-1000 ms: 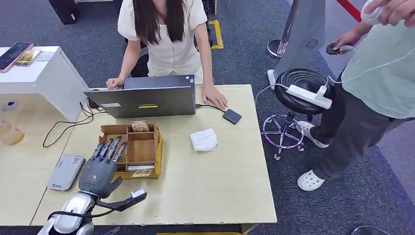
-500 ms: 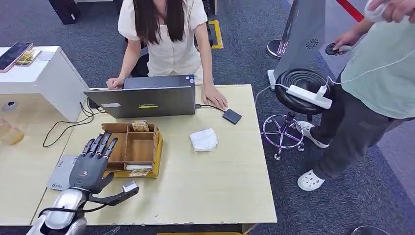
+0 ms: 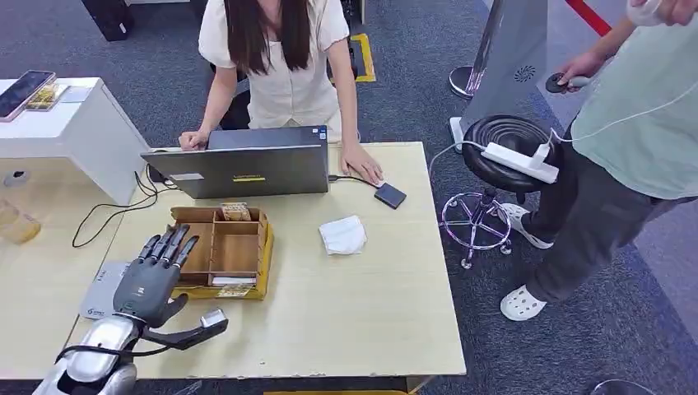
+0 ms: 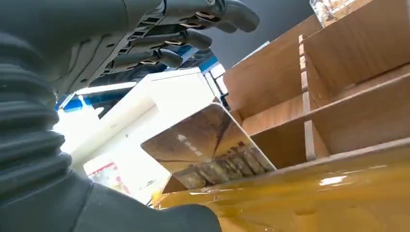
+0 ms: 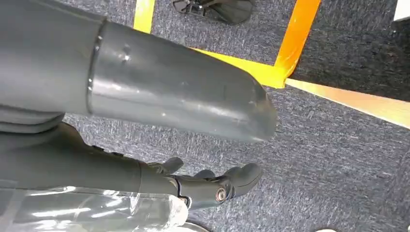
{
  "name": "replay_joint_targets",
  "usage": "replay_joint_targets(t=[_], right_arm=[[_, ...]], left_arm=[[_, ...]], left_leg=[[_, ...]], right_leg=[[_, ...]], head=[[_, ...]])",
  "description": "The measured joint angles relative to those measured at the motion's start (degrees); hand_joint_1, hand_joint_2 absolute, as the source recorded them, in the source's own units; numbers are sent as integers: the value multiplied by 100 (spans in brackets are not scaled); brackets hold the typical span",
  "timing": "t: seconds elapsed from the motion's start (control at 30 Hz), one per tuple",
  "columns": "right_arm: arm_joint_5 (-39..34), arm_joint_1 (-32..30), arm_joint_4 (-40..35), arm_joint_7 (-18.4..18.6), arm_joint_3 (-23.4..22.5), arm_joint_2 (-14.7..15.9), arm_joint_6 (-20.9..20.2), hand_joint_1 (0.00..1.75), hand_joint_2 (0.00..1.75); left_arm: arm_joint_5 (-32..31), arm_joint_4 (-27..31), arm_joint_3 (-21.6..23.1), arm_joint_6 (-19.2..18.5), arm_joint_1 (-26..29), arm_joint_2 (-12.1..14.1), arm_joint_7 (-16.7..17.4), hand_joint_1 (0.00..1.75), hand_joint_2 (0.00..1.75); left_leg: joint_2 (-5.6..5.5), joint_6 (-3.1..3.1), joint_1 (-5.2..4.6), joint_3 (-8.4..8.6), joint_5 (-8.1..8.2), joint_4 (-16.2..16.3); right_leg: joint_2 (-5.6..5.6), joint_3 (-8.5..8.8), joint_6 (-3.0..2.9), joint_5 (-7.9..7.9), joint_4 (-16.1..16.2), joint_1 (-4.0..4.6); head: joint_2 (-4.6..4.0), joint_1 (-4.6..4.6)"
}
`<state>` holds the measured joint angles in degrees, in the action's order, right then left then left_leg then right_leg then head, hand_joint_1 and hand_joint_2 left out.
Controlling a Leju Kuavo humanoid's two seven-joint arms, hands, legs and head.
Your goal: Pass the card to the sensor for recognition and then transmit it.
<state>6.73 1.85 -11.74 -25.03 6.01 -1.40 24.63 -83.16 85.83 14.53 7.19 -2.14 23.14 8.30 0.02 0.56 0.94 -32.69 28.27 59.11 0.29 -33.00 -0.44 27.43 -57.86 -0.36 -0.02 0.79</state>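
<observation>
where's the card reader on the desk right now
In the head view, the grey card reader lies flat near the desk's left edge, left of the wooden tray, partly hidden under the left hand.

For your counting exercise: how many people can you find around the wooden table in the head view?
2. One person sits behind the laptop at the table's far side. The other person stands right of the table, beside the black stool. Others may be outside the frame.

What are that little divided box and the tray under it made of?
The box looks like thin brown wood or fibreboard: matt, flat partition walls with plain cut edges. The yellow tray beneath it looks like glossy plastic or lacquer, since it throws bright highlights in the left wrist view. Neither is certain.
</observation>
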Motion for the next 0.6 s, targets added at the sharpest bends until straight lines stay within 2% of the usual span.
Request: replay_joint_targets(t=[0.6], right_arm=[[61, -31, 35, -20, -92, 0, -4, 0, 0]], left_arm=[[623, 328, 52, -544, 2, 636, -330, 0, 175]], left_leg=[[0, 0, 1, 0, 0, 0]], right_leg=[[1, 0, 0, 0, -1, 1]], head=[[0, 0]])
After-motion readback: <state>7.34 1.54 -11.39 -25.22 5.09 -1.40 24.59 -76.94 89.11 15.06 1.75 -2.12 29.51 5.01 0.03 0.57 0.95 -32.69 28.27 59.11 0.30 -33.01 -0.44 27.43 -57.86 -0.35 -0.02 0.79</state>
